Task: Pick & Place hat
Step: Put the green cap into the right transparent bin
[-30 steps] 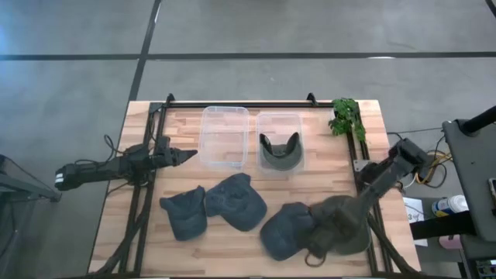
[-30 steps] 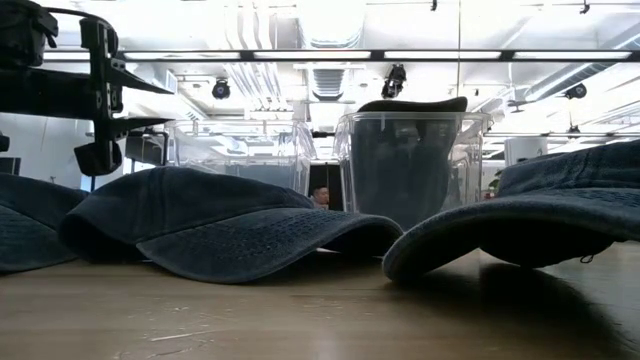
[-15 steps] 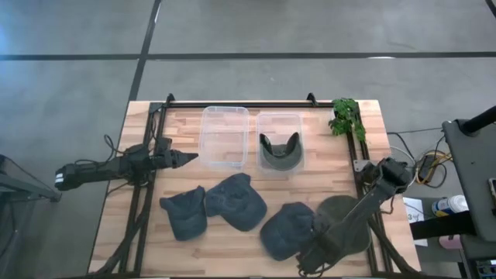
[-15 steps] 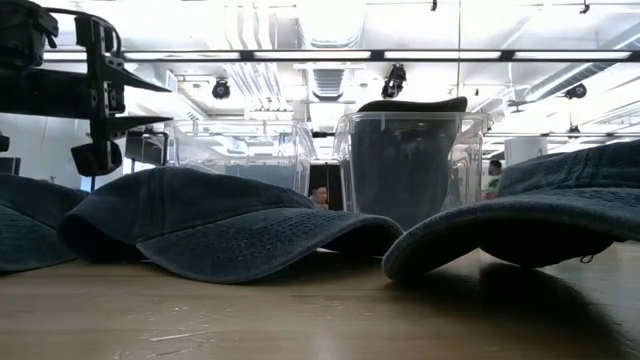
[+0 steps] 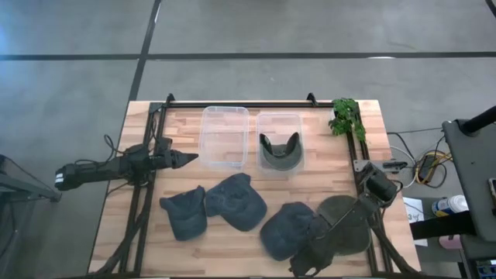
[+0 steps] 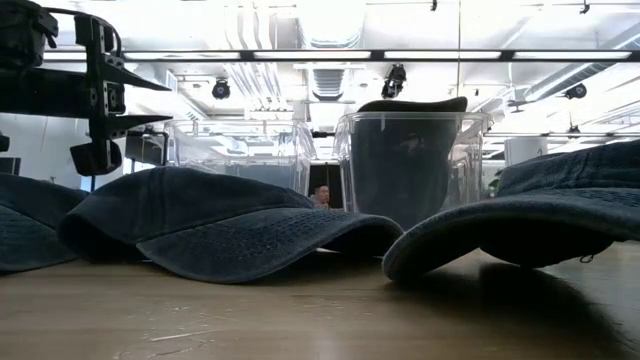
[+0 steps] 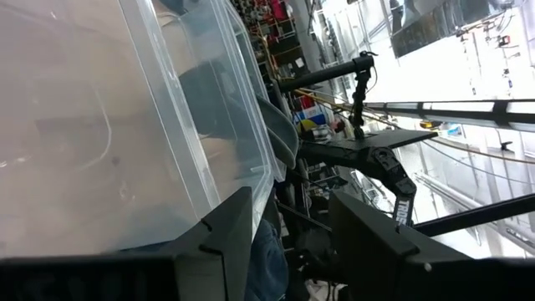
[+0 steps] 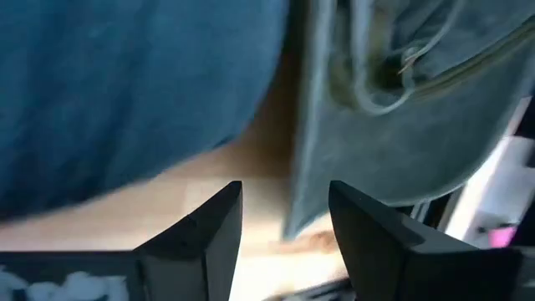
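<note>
The right end effector is low at the near edge of the tabletop, its arm running back to the right rim. Its fingers stand apart with nothing between them; in the right wrist view bare wood shows in the gap. An olive hat lies at the near right, partly under the arm, and its edge and strap hang just beyond the fingertips without touching them. A blue hat lies just to the left of the olive one, touching it, also just ahead of the fingers.

Two more blue hats lie near the middle: one at the centre, one to its left, touching each other.

At the far side stand two clear bins. The left bin holds nothing visible; the right bin holds a dark hat.

The left end effector waits above the left side, pointing at the left bin, fingers narrowly apart and holding nothing. A green plant sits at the far right corner.
</note>
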Controlling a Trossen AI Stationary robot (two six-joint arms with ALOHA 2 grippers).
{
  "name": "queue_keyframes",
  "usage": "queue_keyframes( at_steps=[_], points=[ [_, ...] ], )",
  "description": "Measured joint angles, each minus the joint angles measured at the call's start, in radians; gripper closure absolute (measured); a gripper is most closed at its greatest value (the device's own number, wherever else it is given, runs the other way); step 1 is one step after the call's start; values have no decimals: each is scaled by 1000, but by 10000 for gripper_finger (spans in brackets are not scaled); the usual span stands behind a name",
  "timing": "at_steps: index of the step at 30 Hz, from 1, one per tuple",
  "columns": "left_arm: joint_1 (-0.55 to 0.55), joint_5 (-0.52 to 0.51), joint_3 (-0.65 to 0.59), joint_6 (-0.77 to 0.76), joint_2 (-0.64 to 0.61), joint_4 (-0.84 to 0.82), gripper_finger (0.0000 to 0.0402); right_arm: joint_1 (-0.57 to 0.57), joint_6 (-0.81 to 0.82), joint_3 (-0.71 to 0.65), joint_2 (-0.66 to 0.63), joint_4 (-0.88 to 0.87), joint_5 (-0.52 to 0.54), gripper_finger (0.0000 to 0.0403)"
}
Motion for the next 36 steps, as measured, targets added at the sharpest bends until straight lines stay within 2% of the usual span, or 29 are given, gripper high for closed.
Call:
queue_keyframes(
  at_steps=[7,15,20,24,30,36],
  points=[
    [0,0,0,-18,0,-7,248,5,-49,-20,11,-94,34,260],
    [0,1,0,-46,0,-9,248,4,-52,-118,4,52,61,315],
    [0,1,0,-47,0,-10,248,4,-19,-128,3,58,60,352],
    [0,1,0,-49,0,-10,248,8,-55,-88,-12,47,79,386],
    [0,1,1,-72,0,-10,248,11,-64,57,-21,-136,94,388],
    [0,1,1,-80,0,-12,248,7,56,140,-114,-124,215,389]
  ],
)
